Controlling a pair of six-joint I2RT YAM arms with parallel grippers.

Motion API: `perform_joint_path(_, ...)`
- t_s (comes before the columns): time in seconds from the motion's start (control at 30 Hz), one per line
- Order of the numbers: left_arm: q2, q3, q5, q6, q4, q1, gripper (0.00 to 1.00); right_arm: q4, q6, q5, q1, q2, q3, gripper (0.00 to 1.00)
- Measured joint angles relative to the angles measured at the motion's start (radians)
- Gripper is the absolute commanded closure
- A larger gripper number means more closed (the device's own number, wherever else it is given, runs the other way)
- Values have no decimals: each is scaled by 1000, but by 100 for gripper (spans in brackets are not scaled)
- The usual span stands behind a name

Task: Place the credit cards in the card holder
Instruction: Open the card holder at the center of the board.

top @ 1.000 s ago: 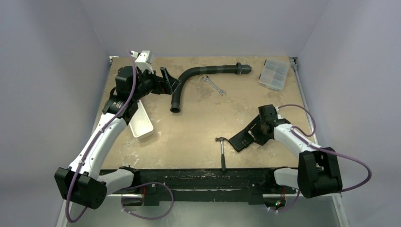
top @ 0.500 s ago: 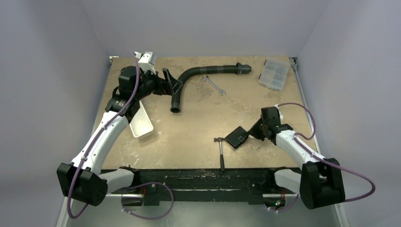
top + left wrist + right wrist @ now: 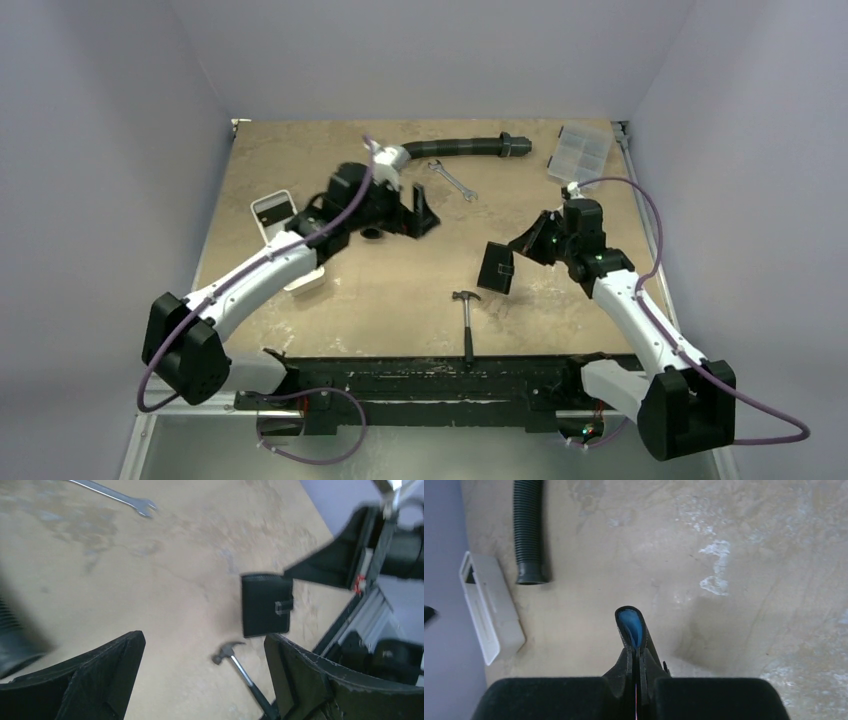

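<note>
The right fingers [image 3: 525, 243] are clenched on the card holder [image 3: 497, 268], pinching it by one edge. In the top view the black case hangs upright from them over the middle-right of the bench [image 3: 400, 290], beyond the head of the hammer [image 3: 468, 318], and appears to be lifted clear of the surface, though the angle makes that hard to confirm. From the right wrist the right fingers [image 3: 654, 672] meet tightly on the card holder [image 3: 631, 627], which shows edge-on with a blue lining inside its fold. Whether any card sits inside cannot be told.

The left fingers [image 3: 425, 220] are released and spread wide, held above the centre of the bench near the open end of the black corrugated hose [image 3: 450, 148]. In the left wrist view the left fingers [image 3: 100, 675] frame the card holder [image 3: 265, 605], its strap facing the camera, with the hammer [image 3: 235, 657] just below it and the wrench [image 3: 120, 497] well apart, towards the far side.

A white tray [image 3: 272, 212] lies partly under the left arm. A clear box [image 3: 580, 150] sits in the far right corner.
</note>
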Motion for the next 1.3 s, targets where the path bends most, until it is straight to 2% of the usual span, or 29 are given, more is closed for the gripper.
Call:
perform_joint_path(0.1, 6, -24, -150, 24, -3, -233, 0, -19, 34, -26, 5, 0, 53, 100)
perform_joint_path(0.23, 37, -37, -488, 93, 5, -556, 4, -30, 142, -56, 6, 0, 80, 100)
perform_joint_path(0.37, 154, -17, -820, 204, 29, -780, 2, -23, 312, -112, 6, -2, 42, 100)
perform_joint_path(0.53, 325, -3, -1083, 328, 63, -909, 0, -35, 491, -140, 7, -31, -44, 100)
perform_joint_path(0.83, 507, 13, -1265, 428, 138, -919, 1, -18, 673, -179, 7, -92, -92, 100)
perform_joint_path(0.93, 526, 32, -1327, 431, 154, -920, 13, -18, 701, -182, 7, -105, -96, 100)
perform_joint_path(0.97, 530, 41, -1352, 432, 159, -920, 23, -18, 707, -183, 7, -111, -96, 100)
perform_joint_path(1.03, 531, 54, -1392, 429, 169, -919, 53, -16, 716, -183, 7, -122, -101, 100)
perform_joint_path(1.07, 531, 60, -1407, 422, 172, -919, 71, -16, 720, -183, 7, -129, -105, 100)
perform_joint_path(1.1, 531, 66, -1418, 413, 173, -917, 80, -16, 722, -183, 7, -134, -107, 94)
perform_joint_path(1.13, 531, 71, -1426, 403, 165, -914, 89, -14, 723, -184, 7, -138, -109, 84)
perform_joint_path(1.17, 528, 74, -1425, 392, 151, -912, 97, -10, 716, -187, 7, -140, -109, 68)
perform_joint_path(1.2, 519, 75, -1408, 372, 126, -907, 100, -2, 703, -190, 7, -139, -109, 50)
perform_joint_path(1.23, 504, 75, -1383, 349, 94, -900, 100, 11, 680, -195, 8, -138, -109, 35)
perform_joint_path(1.3, 459, 69, -1286, 301, 34, -864, 100, 49, 603, -213, 9, -137, -108, 22)
